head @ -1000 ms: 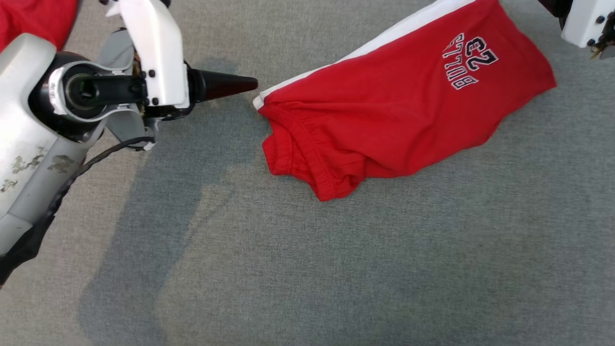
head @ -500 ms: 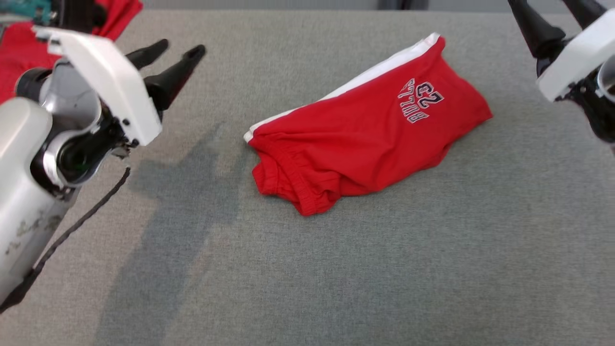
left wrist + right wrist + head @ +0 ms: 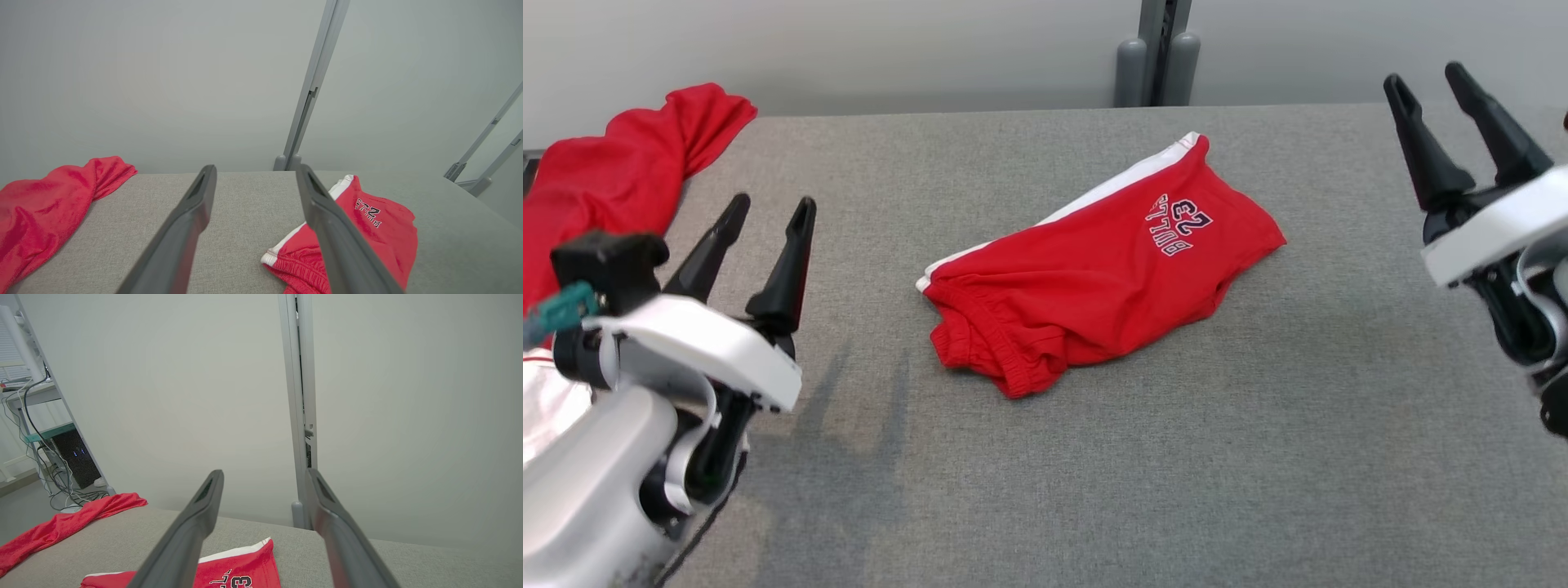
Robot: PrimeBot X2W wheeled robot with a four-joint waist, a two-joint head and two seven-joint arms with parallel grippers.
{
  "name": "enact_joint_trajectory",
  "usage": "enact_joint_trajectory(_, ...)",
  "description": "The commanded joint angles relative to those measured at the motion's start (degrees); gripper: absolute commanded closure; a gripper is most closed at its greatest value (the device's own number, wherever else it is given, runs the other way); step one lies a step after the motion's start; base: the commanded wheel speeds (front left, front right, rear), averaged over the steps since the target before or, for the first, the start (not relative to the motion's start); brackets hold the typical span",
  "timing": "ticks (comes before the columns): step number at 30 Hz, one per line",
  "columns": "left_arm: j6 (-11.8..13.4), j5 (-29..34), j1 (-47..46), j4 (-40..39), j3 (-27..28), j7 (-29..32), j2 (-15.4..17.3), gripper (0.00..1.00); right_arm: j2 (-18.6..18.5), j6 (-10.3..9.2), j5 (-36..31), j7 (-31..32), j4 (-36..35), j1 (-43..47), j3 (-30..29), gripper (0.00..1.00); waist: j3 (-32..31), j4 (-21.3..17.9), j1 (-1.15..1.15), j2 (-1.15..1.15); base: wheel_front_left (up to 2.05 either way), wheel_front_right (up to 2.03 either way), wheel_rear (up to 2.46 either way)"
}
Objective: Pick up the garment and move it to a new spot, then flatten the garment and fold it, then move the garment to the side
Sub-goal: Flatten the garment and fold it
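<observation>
partly hidden — shorts behind jaws

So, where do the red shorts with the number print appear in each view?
Head view: shorts in the centre.
Left wrist view: shorts at lower right.
Right wrist view: shorts at the bottom edge, middle.
Shared landmark: the grey post standing behind them.

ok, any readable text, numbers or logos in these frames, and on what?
"BULLS": on the red shorts, near one leg hem, sideways in the head view.
"23": right beside that word, on the same shorts.
In the left wrist view this marking is too small to read fully.
Nothing readable on the other red garment.
</observation>
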Motion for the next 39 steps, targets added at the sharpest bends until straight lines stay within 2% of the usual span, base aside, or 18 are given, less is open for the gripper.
enact_joint_trajectory(1, 1.3, 0.6, 3.0, -0.9, 0.8, -2.8, -0.2, 0.0, 1.2, -0.01, -2.8, -0.3, -2.2, 4.3, -4.1, 0.0, -0.5, -0.5, 0.0, 0.0, 0.0, 0.0, 0.0)
enact_joint_trajectory(2, 1.3, 0.6, 3.0, -0.9, 0.8, -2.8, -0.2, 0.0, 1.2, -0.01, -2.8, -0.3, -2.2, 4.3, -4.1, 0.0, -0.5, -0.5, 0.0, 0.0, 0.0, 0.0, 0.0)
enact_joint_trajectory(7, 4.4, 2.3, 9.9, -3.0, 4.3, -6.6, -2.3, 0.0, 4.3, 0.0, -8.4, -0.3, -5.8, 12.9, -11.2, 0.0, -0.6, -1.3, 0.0, 0.0, 0.0, 0.0, 0.0)
enact_joint_trajectory(12, 4.9, 9.8, 18.0, -6.6, 13.1, -7.0, -8.7, 0.0, 6.4, -0.01, -10.7, -0.3, -6.3, 18.0, -15.5, 0.0, -0.4, -0.2, 0.0, 0.0, 0.0, 0.0, 0.0)
enact_joint_trajectory(18, 1.0, 20.4, 25.5, -7.4, 19.1, -7.0, -17.1, 0.0, 6.3, -0.01, -11.0, -0.3, -2.1, 18.8, -18.2, 0.0, 0.7, 4.9, 0.0, 0.0, 0.0, 0.0, 0.0)
enact_joint_trajectory(25, -5.2, 29.0, 27.4, -7.2, 22.8, -7.0, -24.9, 0.0, 4.8, 0.0, -7.9, -0.1, 9.5, 11.2, -13.8, 0.0, 4.1, 11.2, 0.0, 0.0, 0.0, 0.0, 0.0)
enact_joint_trajectory(26, -7.0, 31.1, 27.4, -7.2, 23.4, -7.0, -26.9, 0.0, 4.2, 0.0, -6.3, 1.0, 12.5, 8.7, -12.1, 0.0, 5.3, 12.9, 0.0, 0.0, 0.0, 0.0, 0.0)
enact_joint_trajectory(33, -12.1, 36.4, 27.2, -6.3, 25.1, -7.0, -32.3, 0.0, 0.7, 0.0, -0.8, 8.6, 22.0, 1.3, -8.3, 0.0, 9.8, 19.1, 0.0, 0.0, 0.0, 0.0, 0.0)
enact_joint_trajectory(39, -14.8, 38.5, 27.7, -6.2, 26.0, -6.9, -34.1, 0.0, -1.7, 0.0, 4.1, 19.7, 26.9, -3.0, -6.1, 0.0, 12.3, 22.6, 0.0, 0.0, 0.0, 0.0, 0.0)
